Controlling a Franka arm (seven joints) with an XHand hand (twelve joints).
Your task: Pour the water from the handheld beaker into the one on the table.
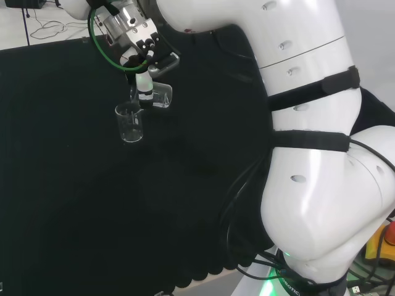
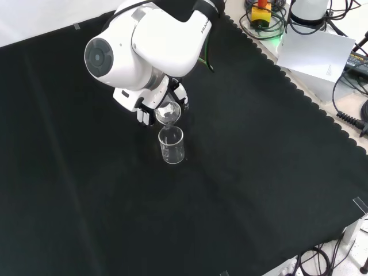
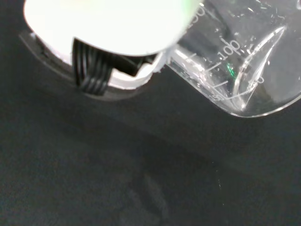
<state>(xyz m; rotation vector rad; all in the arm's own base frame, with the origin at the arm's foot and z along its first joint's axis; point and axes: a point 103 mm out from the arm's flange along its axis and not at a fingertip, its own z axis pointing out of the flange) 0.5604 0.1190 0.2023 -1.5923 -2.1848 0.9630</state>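
Head view, hand: the hand is seen at about 11 o'clock in the picture, hanging off the arm whose big white links take up the right side. Fingers are curled round a clear beaker, so it's closed on that.
Head view, held beaker: the tipped beaker is lying nearly on its side in the grip, above the black cloth.
Head view, table beaker: the standing beaker is upright on the cloth, just beside the held one, at roughly 8 o'clock from it. Whether the two rims touch can't be made out.

Front view, hand: the hand is tucked under the white link at about 11 o'clock in the picture, fingers wrapped on the glass.
Front view, held beaker: the tipped beaker is shown mouth-on, tilted down toward the other glass.
Front view, table beaker: the standing beaker sits right below it at 6 o'clock, upright, near the middle of the cloth.
Front view, water: can't be told from here, the glass is too clear.

Wrist view, hand: a blurred white and black part of the hand is seen close up.
Wrist view, held beaker: the tipped beaker is seen with its printed scale marks and base, tilted over the cloth.
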